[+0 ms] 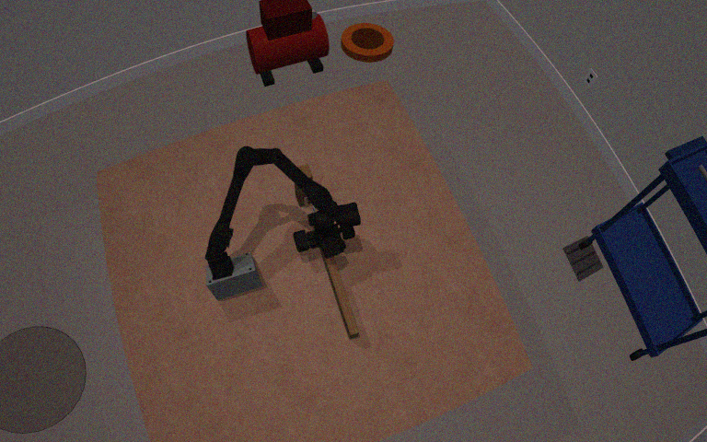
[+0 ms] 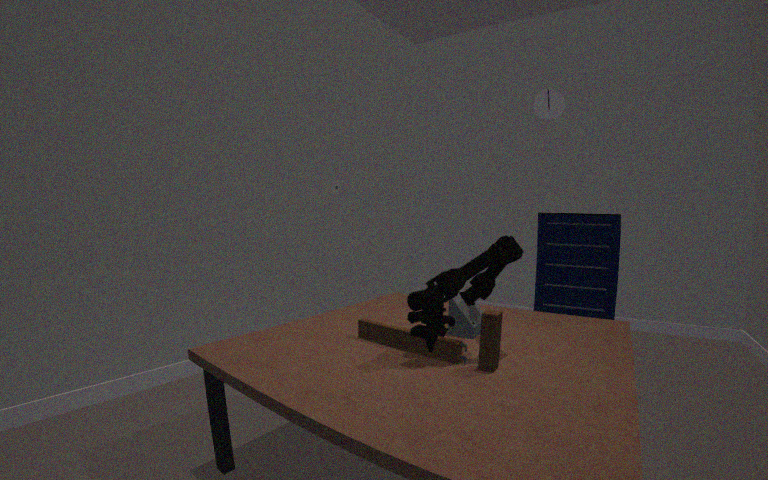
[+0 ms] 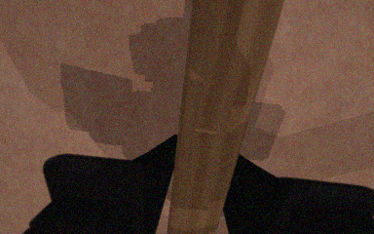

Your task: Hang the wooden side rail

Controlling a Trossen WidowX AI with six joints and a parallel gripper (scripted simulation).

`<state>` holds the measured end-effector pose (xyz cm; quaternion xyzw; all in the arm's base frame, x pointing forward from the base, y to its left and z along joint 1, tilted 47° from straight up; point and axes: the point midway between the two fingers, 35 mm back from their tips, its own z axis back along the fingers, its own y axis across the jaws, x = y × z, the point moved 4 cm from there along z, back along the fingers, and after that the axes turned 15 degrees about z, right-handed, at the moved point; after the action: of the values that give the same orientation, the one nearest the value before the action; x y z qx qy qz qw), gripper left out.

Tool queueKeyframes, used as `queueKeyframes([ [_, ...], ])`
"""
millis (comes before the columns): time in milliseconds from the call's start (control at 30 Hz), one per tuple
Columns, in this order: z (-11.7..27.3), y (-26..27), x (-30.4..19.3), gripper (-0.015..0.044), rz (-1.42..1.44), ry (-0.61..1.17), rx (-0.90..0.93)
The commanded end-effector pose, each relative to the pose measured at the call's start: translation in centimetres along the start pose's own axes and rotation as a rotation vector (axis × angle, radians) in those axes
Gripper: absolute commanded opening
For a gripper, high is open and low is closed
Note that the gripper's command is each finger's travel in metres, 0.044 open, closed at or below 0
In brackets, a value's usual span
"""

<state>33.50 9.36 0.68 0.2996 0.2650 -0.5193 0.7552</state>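
Your gripper pinches the side rail near its hooked end, right of centre in the exterior view, presumably to lift the hooks postward.

Rail runs from 12 o'clock down to 6, leaning slightly toward 1 up top. Gripper shut on it: black fingers at 7 and 5 o'clock, both touching its sides. Shadows on table at 10 and 3.
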Motion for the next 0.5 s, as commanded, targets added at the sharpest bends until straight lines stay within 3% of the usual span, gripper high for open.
queueKeyframes([
  [0,0.00,0.13,-0.04,0.0000,0.054,0.002,0.002],
  [467,0.00,-0.25,-0.06,0.0000,0.050,0.001,-0.002],
])
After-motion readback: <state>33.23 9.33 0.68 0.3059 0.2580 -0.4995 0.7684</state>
